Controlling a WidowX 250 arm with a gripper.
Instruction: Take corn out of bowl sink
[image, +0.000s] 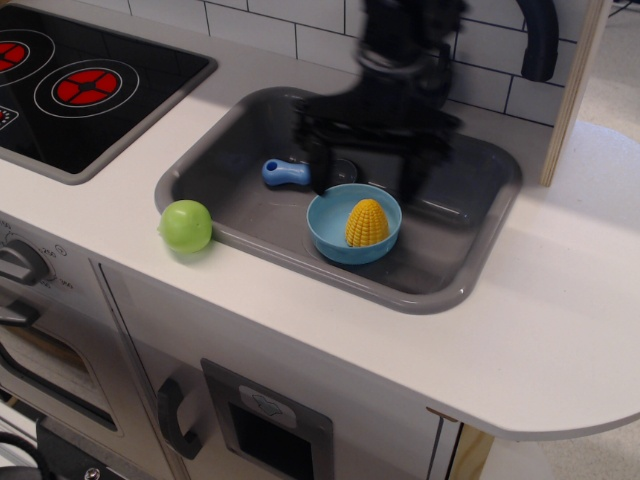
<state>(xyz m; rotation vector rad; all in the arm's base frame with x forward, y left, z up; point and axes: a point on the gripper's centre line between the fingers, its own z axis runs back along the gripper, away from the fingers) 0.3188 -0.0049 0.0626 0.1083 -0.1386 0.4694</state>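
A white counter (560, 330) is running along a tiled wall, carrying a black stovetop (70, 85) at the left and the grey sink (440, 285) sunk into it at the middle. Inside that basin the corn (367, 222) is standing upright, point up, in the light-blue bowl (330, 235), which is sitting on the sink floor toward the front wall. Just behind and left of the bowl a blue-handled utensil (286, 173) is lying on the basin floor, close to the bowl's rim but apart from it. The claw (365, 165) is hanging over the back of the bowl, blurred with motion, its two dark fingers (318, 170) looking spread wide and gripping nothing, one to the left of the bowl and one behind its right side. The task seems to be sitting at the approach stage: the corn is not yet grasped. The next move is probably calling for centring the spread fingers over the corn and descending so they are straddling it without catching the bowl's rim. Room is looking tight: the bowl's wall is hugging the corn, and the utensil is crowding the left finger. To the right the sink floor is lying open, offering a place to set the corn down. A green ball (186, 225) is resting on the counter at the sink's left lip, well out of the way
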